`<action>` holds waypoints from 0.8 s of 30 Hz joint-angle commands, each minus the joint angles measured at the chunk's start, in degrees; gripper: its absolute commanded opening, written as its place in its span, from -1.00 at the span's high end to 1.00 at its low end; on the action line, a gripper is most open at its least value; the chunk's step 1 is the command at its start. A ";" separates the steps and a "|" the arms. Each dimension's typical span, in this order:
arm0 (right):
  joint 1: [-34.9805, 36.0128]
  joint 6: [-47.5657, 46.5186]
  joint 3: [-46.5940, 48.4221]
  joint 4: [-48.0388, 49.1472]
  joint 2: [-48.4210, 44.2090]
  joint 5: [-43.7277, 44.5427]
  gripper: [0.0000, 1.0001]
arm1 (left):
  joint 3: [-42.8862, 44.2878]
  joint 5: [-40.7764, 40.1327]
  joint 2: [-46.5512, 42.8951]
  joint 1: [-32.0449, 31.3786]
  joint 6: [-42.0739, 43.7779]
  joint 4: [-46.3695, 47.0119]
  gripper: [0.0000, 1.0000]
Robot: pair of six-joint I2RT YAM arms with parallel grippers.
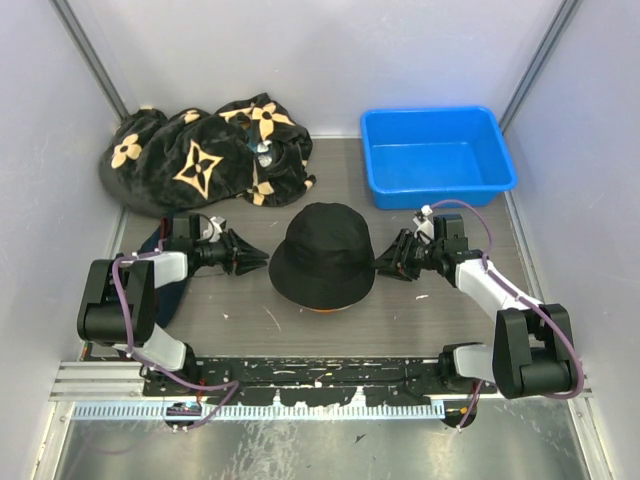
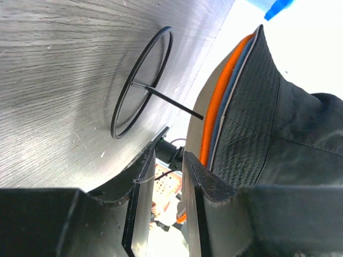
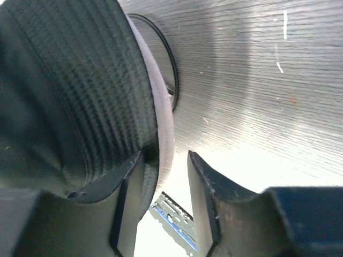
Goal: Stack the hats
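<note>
flanking the black hat [image 1: 325, 250] at mid tabletop [image 1: 240, 310], which caps the orange hat [image 2: 213, 110] and blue hat [image 2: 224, 110], left tool [image 1: 258, 258] and right tool [image 1: 385, 268] stand slightly open, gripping nothing; stacking looks done, so next comes a clean retreat without snagging brims.

Looks past the claw [image 3: 166, 155], fingers spread apart at 6 o'clock, onto a grey table [image 3: 257, 96]. Catches a black hat [image 3: 69, 91] filling 9 to 12 o'clock, with a pale brim edge [image 3: 165, 120] curving into the gap beside the 7 o'clock finger. Finds a thin black ring [image 3: 172, 69] at 12 o'clock, partly hidden by the hat.
</note>
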 commanded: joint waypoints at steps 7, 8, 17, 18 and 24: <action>-0.30 -0.08 2.46 -5.33 -4.65 4.78 -0.14 | 2.18 -1.82 -0.11 0.43 0.99 -3.33 0.24; -0.31 0.28 2.94 -5.87 -5.58 5.36 -0.15 | 2.35 -1.74 0.08 0.45 1.00 -3.33 0.25; 0.88 11.55 5.59 -11.94 -17.84 8.78 -0.13 | 2.25 -1.07 0.23 2.98 -0.05 -4.09 0.30; 2.11 14.22 5.03 -11.34 -20.00 9.18 -0.10 | 2.37 -1.08 -0.14 3.50 -0.05 -4.19 0.31; 18.57 26.95 3.28 -8.63 -28.31 19.58 0.11 | 4.64 -4.89 -3.92 5.85 2.57 -9.46 0.31</action>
